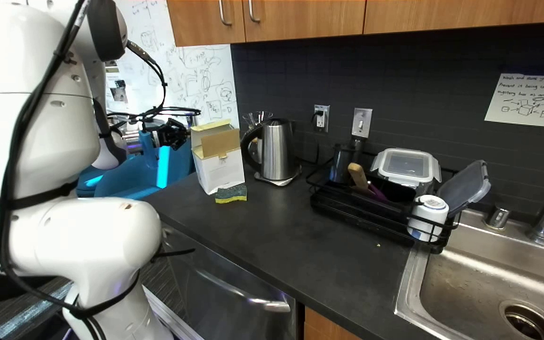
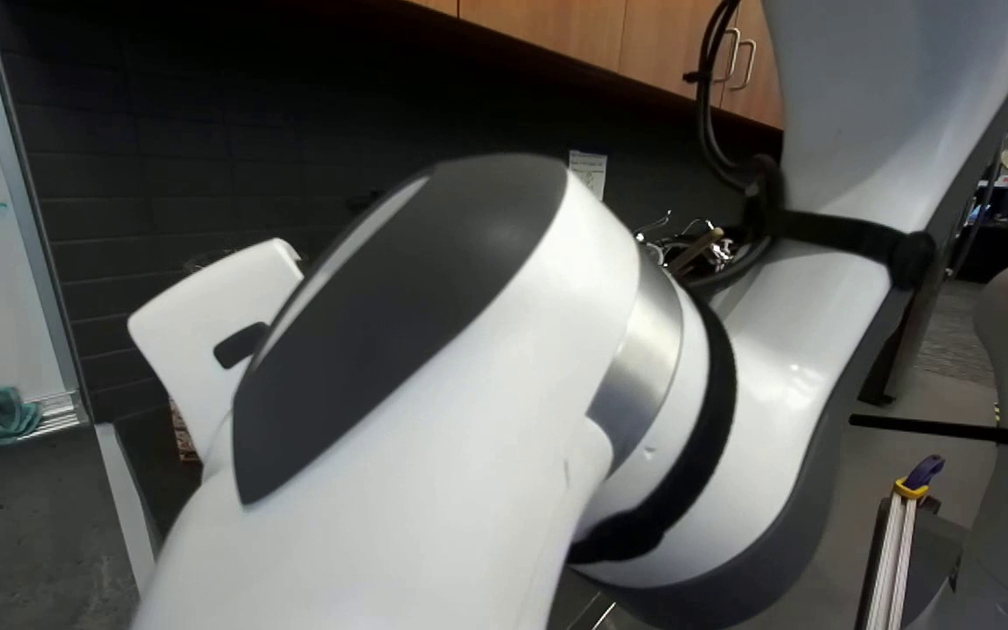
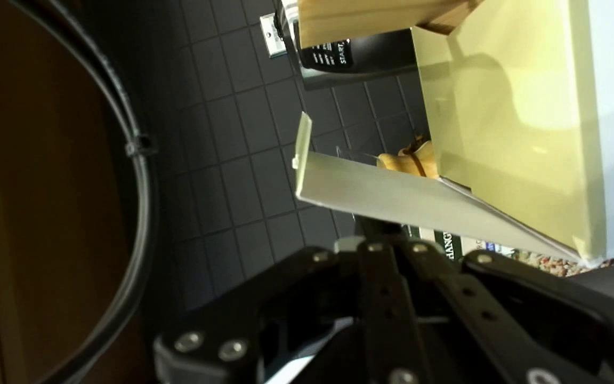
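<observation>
In an exterior view, we saw a handwritten sheet (image 1: 531, 101) on the dark wall (image 1: 432, 59), reading "Wash and store your kitchen…", "being collected in" and "mystery box as an inconvenience". In the wrist view, "START" stood on a black control panel (image 3: 325, 55) and "HANG" on a dark green label (image 3: 449, 246). We found the whiteboard (image 1: 196, 66) scribbles illegible.
</observation>
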Controlling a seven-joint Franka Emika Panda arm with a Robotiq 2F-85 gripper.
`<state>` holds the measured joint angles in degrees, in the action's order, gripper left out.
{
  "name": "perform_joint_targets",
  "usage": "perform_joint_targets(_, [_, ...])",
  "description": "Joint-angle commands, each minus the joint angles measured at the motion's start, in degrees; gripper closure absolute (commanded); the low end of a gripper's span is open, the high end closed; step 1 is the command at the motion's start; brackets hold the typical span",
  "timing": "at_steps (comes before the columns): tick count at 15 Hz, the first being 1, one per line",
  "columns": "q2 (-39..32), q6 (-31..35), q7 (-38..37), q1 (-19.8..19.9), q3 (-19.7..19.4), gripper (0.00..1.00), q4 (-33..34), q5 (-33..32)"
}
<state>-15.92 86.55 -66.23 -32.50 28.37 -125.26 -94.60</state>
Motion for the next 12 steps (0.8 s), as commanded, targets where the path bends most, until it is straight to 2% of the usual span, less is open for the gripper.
perform_joint_targets(1, [-0.9,-4.5,-1.7,-1.0,0.2,1.0,0.7,1.4])
perform_joint_targets(4, [-1.3,-7.0,-2.4,-1.5,0.2,1.0,1.0,2.1])
perform_joint_targets(6, [-1.5,-8.1,-2.9,-1.8,0.2,0.73,1.2,2.8])
perform_joint_targets(7, [7.2,-0.2,-2.1,3.8,-2.0,0.95,-5.9,1.1])
perform_joint_targets(8, [7.8,0.2,-2.1,4.4,-2.4,0.94,-6.3,0.9])
perform_joint_targets(10, [10.5,3.3,-1.9,7.7,-3.9,1.0,-7.9,-0.4])
perform_joint_targets(11, [12.0,5.4,-1.4,9.6,-5.1,0.81,-8.5,-1.5])
perform_joint_targets(12, [13.8,7.9,-1.1,11.8,-6.7,0.72,-9.3,-2.9])
